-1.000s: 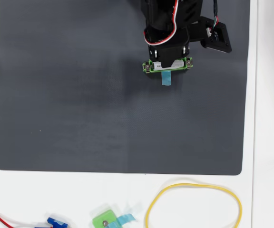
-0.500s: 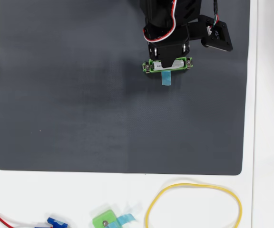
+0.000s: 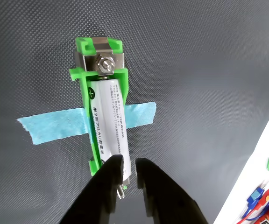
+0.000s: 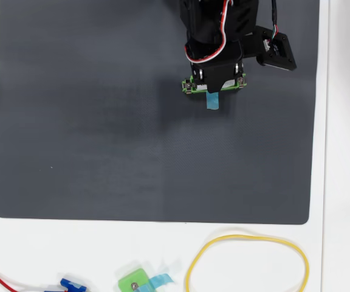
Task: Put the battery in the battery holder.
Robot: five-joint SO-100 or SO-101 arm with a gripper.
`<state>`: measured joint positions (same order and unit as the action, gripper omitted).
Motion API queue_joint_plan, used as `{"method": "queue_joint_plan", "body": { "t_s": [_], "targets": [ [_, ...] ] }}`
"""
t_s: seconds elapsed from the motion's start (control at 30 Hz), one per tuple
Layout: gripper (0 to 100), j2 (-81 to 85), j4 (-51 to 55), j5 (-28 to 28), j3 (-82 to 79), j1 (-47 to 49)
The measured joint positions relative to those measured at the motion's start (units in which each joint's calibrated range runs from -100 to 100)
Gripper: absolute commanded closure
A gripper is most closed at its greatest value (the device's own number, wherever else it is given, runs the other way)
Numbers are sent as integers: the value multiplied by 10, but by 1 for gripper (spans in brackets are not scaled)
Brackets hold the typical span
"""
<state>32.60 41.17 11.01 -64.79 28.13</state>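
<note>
Battery (image 3: 109,122) lying in the green battery holder (image 3: 99,51) on the dark mat (image 4: 102,121).

Blue tape (image 3: 55,125) crosses under the holder's middle. In the wrist view the gripper (image 3: 129,169) sits at the battery's near end, fingers nearly together with a narrow gap, grasping nothing. Overhead, the arm (image 4: 217,30) covers most of the holder (image 4: 189,86); a yellow loop (image 4: 248,261) lies off the mat.

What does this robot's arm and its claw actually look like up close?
The arm is black plastic, blocky, with a red, white and black twisted cable looping across it. A small black box sticks out at its side. The gripper has two matte black fingers tapering to rounded tips.
</note>
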Motion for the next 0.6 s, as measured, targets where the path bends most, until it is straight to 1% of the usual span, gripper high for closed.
{"method": "queue_joint_plan", "body": {
  "t_s": [0.3,0.4,0.6],
  "targets": [
    [100,-13,0,0,0,0],
    [100,-50,0,0,4,0],
    [100,-67,0,-1,12,0]
  ]
}}
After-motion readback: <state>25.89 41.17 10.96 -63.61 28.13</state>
